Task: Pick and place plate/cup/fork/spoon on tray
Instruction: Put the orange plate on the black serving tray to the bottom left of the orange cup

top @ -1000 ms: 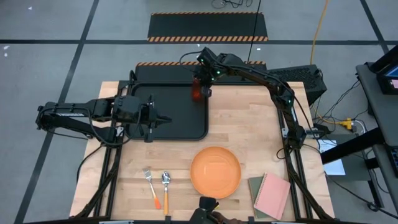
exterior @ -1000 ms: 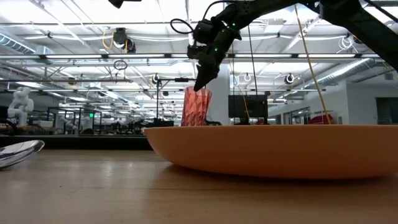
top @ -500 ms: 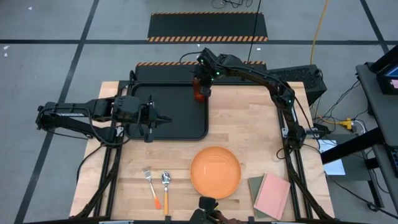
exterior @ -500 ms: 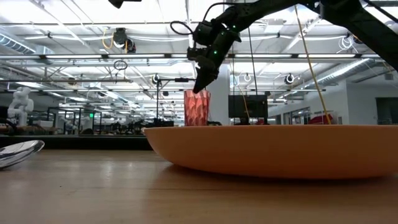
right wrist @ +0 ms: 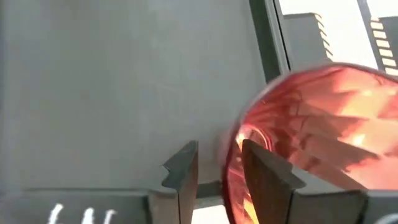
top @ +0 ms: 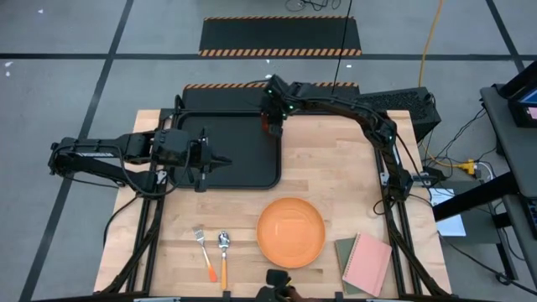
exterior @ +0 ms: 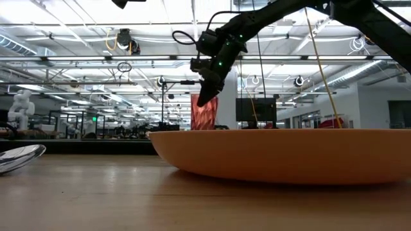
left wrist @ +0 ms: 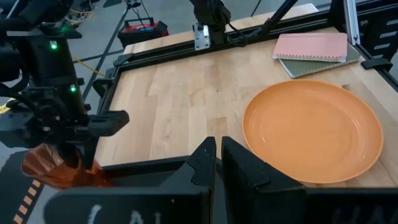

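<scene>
The orange-red cup [exterior: 204, 115] stands upright on the far right corner of the black tray [top: 243, 178]. It also shows in the right wrist view [right wrist: 317, 118]. My right gripper [top: 268, 123] reaches down onto the cup's rim from above [exterior: 201, 101] and is part open. My left gripper [top: 225, 162] is shut and empty, level over the tray's middle. The orange plate [top: 290, 232] lies flat on the table near the front. The fork [top: 204, 252] and spoon [top: 224, 252] lie side by side to the plate's left. My right gripper [right wrist: 219, 165] is opening at the cup's rim [right wrist: 233, 146], with one finger inside the cup and one outside. The fingers come from above, slanting down from the table's far right. The cup stands upright, and its bottom is hidden behind the plate in the low view.
A pink notebook on a green one [top: 367, 264] lies at the table's front right corner. A black mat with orange-striped edges [top: 280, 35] lies on the floor beyond the table. Bare wood lies between the tray and the right arm's base.
My right gripper has gone down a little with the cup. The cup was slightly tilted and higher; it now stands upright and lower at the tray's far right corner.
</scene>
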Motion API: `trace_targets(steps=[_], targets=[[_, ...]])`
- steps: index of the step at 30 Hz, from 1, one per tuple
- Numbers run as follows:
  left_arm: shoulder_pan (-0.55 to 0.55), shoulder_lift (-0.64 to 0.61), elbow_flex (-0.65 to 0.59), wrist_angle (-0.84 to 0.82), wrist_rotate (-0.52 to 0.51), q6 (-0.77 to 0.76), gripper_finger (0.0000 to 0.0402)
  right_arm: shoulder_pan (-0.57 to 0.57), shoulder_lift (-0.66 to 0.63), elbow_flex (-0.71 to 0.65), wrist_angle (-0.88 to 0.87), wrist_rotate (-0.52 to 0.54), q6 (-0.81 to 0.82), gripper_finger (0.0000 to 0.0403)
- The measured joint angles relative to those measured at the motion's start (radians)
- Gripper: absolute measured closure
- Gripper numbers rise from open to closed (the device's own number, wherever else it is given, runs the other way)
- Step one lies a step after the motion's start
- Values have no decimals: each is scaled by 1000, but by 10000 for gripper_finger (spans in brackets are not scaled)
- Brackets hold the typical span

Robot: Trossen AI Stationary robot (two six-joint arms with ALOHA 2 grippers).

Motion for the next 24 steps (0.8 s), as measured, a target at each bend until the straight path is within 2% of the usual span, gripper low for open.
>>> trace_targets(steps=[11,24], targets=[[0,0,0,0,0,0,371,3,-3,0,46,1,-19,262],[0,0,0,1,1,1,371,17,-82,1,70,32,-53,203]])
